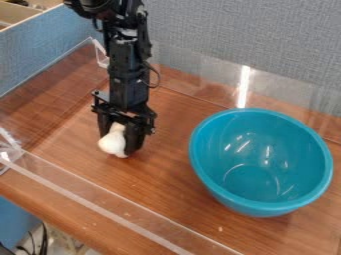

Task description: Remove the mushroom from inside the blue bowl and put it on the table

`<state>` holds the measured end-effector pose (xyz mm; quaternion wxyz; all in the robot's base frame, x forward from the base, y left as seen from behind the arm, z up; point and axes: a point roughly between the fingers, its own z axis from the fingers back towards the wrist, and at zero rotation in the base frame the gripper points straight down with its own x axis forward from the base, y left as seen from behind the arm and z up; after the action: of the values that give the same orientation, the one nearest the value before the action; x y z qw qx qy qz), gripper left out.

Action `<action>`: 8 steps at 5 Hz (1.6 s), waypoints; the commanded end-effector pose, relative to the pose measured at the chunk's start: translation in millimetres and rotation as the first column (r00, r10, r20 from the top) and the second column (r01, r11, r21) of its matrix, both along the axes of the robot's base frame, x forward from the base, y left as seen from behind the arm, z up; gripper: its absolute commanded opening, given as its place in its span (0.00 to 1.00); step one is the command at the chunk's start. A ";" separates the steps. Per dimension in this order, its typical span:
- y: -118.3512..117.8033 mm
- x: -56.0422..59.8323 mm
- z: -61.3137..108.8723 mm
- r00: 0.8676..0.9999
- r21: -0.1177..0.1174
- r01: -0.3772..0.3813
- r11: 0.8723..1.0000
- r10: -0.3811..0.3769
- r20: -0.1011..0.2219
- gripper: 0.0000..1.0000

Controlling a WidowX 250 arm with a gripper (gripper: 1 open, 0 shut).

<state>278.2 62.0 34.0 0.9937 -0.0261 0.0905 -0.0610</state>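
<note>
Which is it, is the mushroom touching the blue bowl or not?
Apart: the camera view shows a wide strip of bare table between the mushroom and the blue bowl.

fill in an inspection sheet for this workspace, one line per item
surface: reddish-brown wood-grain tabletop, low clear acrylic edging
job's things: small mushroom with thick cream-white stem at the claw, over the tabletop, outside the bowl; round glossy turquoise-blue plastic bowl to its right in the picture, nothing seen inside
clutter: nothing seen between mushroom and bowl
gripper: black claw around the mushroom's upper part; grip firmness can't be told
cables: dark cables below the table's near left edge
surroundings: grey textured panel behind
</note>
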 end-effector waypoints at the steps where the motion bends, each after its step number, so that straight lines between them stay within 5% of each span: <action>1: 1.8 5.1 21.2 0.997 0.007 0.001 1.000 -0.001 0.079 0.00; 8: 0.3 -4.2 10.4 0.999 -0.044 -0.003 0.999 0.005 0.048 0.00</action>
<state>269.9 55.8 28.2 0.9917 -0.0544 0.0933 -0.0701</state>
